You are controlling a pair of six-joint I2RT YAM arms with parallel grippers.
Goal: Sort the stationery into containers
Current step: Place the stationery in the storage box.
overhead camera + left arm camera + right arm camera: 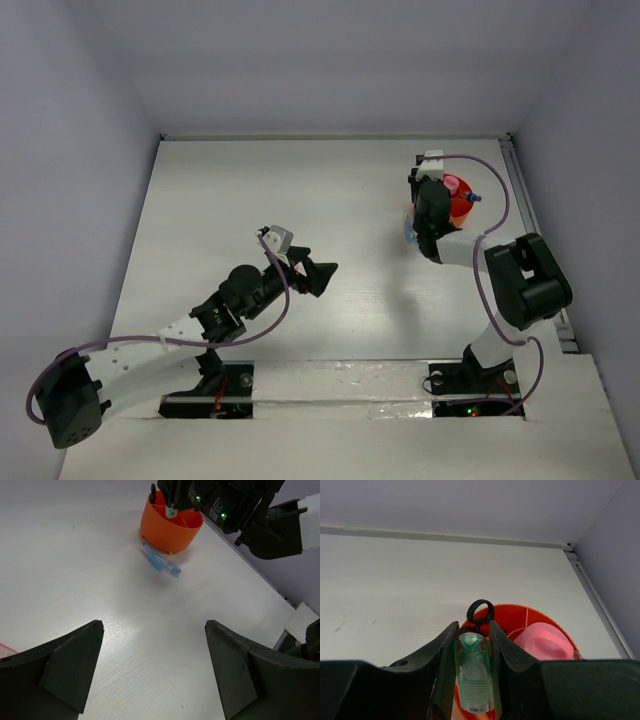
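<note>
The right gripper (473,630) is clamping a translucent green pen-like stick (474,675) between its fingers at the bottom centre of the right wrist frame. It is hanging just over the near rim of the round red-orange plastic bowl (515,617), where a black scissors handle ring (480,611) and a pink cap (543,641) are sitting. The left gripper (154,627) is hanging spread wide and empty over the white table (75,555), while a blue pen (161,562) is lying in the upper middle of its frame, just beside the bowl's base.
</note>
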